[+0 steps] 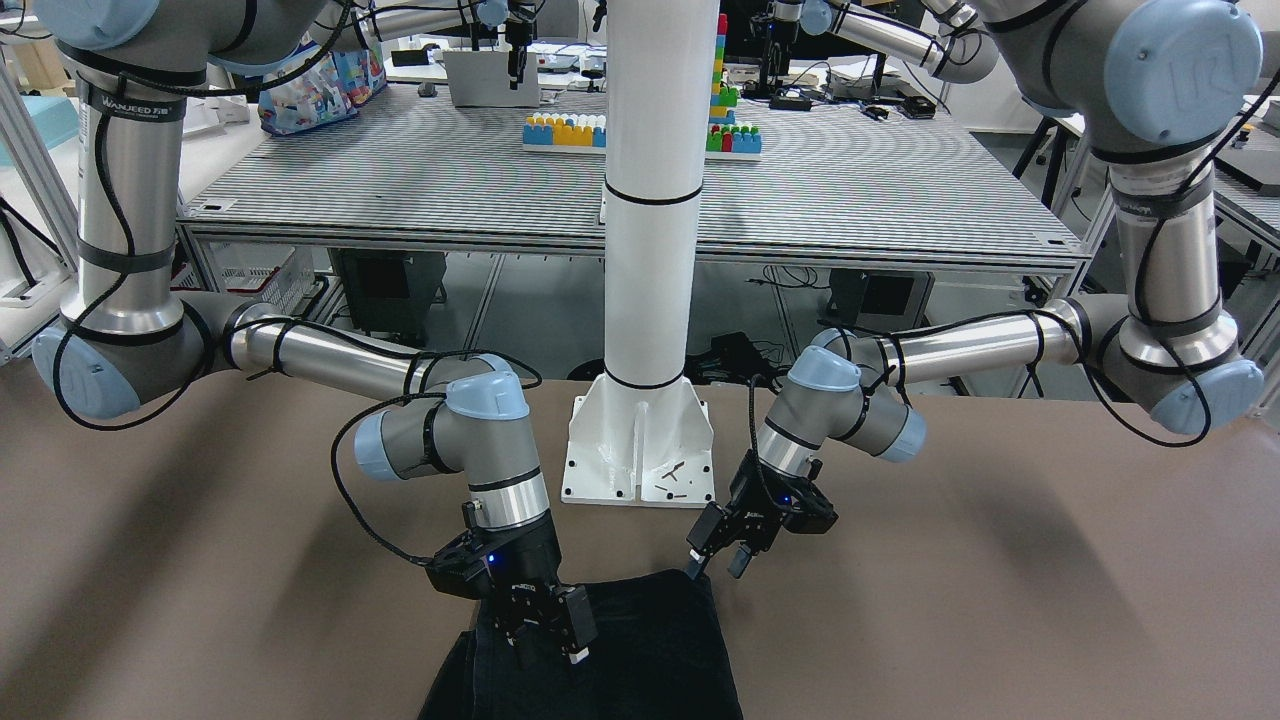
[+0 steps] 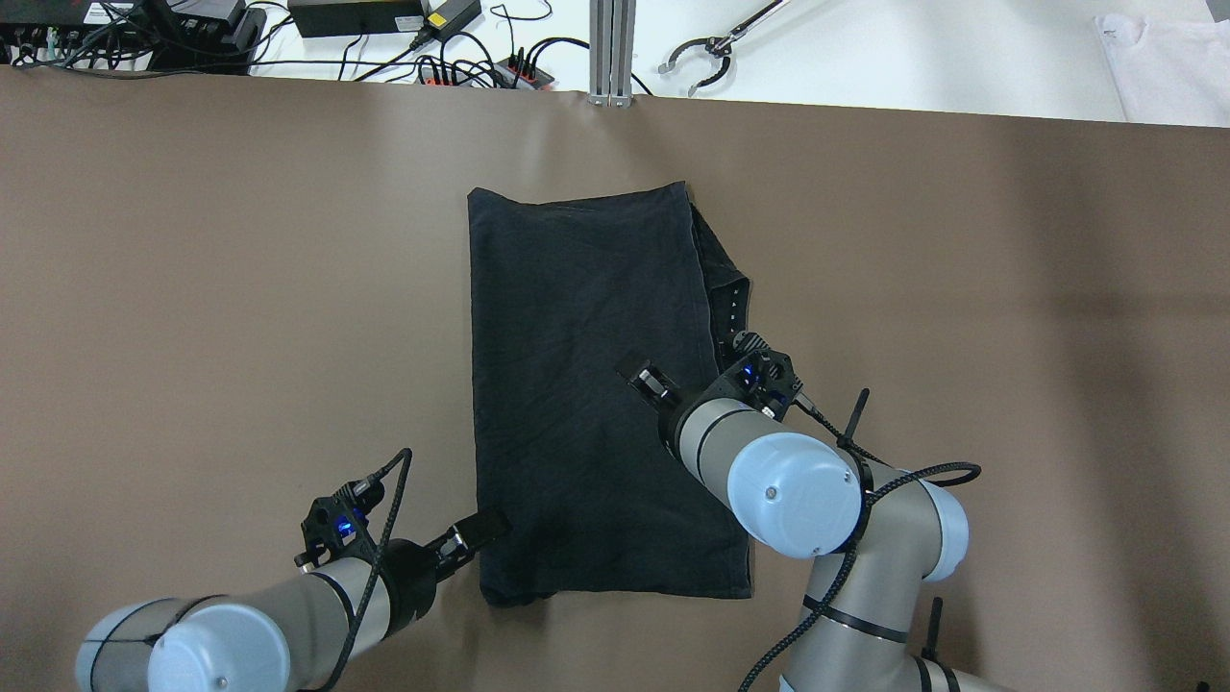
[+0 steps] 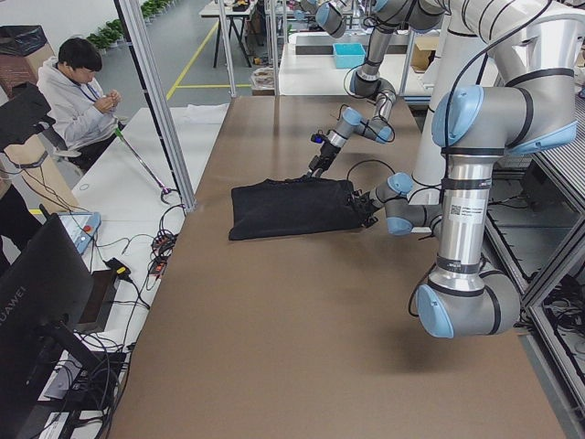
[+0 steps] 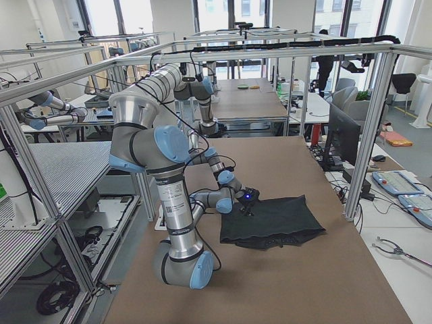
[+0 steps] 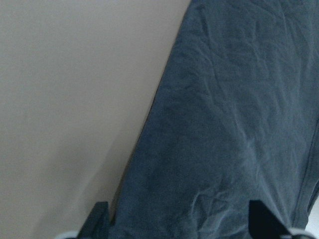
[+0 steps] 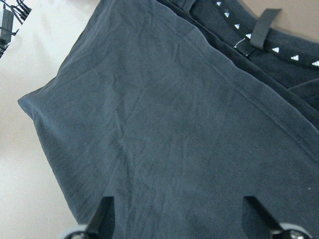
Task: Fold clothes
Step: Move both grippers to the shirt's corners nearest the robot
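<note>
The clothes (image 2: 586,384) are laid flat in the middle of the brown table (image 2: 192,288), as one long black shape. A second layer with tiny white marks (image 6: 275,50) is seen sticking out along the robot's right side. The right gripper (image 6: 178,209) is held well above the middle of the clothes, its two fingers spread wide with nothing between them. The left gripper (image 5: 179,216) is held low at the near left corner, fingers spread wide too, nothing gripped.
</note>
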### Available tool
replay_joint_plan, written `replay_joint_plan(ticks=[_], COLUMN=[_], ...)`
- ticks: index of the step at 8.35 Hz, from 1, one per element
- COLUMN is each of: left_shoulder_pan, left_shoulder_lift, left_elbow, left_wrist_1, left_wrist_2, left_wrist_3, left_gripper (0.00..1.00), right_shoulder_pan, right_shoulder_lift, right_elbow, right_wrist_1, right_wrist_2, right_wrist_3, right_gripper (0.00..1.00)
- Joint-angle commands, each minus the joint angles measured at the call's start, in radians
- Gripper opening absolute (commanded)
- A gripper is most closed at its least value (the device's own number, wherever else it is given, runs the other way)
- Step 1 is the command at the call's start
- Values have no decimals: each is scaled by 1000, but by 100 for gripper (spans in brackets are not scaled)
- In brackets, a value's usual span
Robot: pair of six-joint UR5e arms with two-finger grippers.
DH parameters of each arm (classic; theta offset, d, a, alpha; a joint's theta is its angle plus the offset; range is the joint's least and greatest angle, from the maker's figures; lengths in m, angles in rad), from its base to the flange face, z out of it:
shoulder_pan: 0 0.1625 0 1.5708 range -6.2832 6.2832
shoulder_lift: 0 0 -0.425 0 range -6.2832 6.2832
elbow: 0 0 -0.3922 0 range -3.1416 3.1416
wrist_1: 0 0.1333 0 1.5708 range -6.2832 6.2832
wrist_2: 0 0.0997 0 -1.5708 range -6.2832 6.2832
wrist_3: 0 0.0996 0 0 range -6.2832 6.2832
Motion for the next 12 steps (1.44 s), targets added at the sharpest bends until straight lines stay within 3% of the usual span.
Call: replay_joint_plan(ticks=[1,3,6,8,12], left_shoulder_pan=[31,33,33,33,37], left_shoulder_lift=[-6,-18,-58,-60,-60], left_elbow=[30,64,101,102,113], left_wrist_1=[-1,-1,-1,-1,-1], left_wrist_2=[44,44,65,70,82], left_wrist_3=[-59,-59,-59,-59,-59], left_gripper=[100,100,96,69,71], right_shoulder_pan=[1,1,1,1,-1], right_shoulder_lift=[-41,-105,-169,-177,-177], right_elbow=[-2,4,65,74,74], right_wrist_1=[57,60,65,65,65], right_wrist_2=[7,6,9,7,7], right_wrist_3=[-41,-164,-195,-195,-193], right_gripper=[92,92,93,93,93])
